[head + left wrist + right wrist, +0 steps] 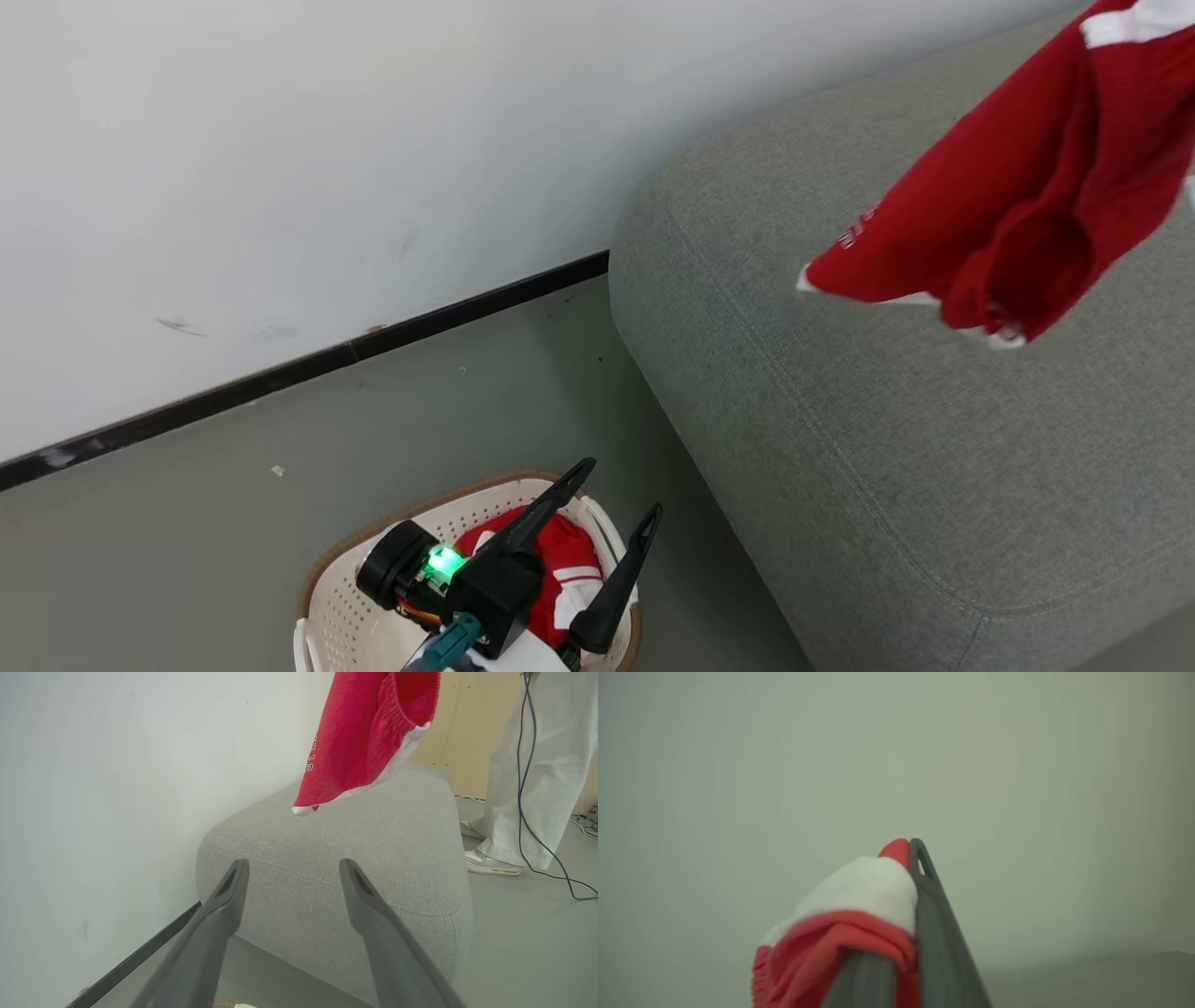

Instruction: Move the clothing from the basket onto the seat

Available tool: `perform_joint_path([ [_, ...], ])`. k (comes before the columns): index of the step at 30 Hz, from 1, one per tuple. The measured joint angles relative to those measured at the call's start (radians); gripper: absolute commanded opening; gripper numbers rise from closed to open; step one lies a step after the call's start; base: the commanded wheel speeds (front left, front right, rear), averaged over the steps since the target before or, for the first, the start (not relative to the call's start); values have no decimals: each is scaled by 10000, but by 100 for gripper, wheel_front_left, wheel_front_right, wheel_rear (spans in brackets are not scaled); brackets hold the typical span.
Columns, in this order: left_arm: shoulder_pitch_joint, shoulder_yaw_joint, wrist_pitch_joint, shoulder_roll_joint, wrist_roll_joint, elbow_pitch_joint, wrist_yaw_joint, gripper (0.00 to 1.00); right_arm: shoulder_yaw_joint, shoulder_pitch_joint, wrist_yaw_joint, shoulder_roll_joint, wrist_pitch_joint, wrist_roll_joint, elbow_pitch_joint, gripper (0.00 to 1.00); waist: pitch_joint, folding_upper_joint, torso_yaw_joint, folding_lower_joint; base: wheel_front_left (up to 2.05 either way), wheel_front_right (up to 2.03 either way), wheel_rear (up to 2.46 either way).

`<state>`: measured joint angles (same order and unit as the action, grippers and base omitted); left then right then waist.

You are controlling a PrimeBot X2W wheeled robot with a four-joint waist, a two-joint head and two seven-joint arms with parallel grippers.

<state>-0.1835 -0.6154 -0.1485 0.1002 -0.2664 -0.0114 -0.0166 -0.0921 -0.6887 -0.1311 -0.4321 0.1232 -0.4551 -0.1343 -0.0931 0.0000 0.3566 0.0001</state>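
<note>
A red garment [1018,196] with white trim hangs in the air above the grey seat [896,448], at the head view's upper right; it also hangs in the left wrist view as red clothing [369,732] over the seat [336,858]. My right gripper [911,851] is shut on its red and white cloth [859,905], facing a pale wall. My left gripper [621,490] stands open over the cream basket [345,616], which still holds red and white clothing [569,569]. Its fingers [219,924] point toward the seat.
A white wall with a dark skirting strip [308,364] runs behind the basket and seat. A person's white trouser legs and shoes [495,863] stand beside the seat's far end, with a dark cable [528,793] trailing across the grey floor.
</note>
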Motion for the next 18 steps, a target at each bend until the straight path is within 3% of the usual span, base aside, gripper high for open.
perform_joint_path([
  [18, -813, -192, 510, 326, 683, 888, -56, 100, 1732, -811, 2, -1499, 694, -144, -2713, 0, -1427, 0, -655, 0, 0, 0, 0],
])
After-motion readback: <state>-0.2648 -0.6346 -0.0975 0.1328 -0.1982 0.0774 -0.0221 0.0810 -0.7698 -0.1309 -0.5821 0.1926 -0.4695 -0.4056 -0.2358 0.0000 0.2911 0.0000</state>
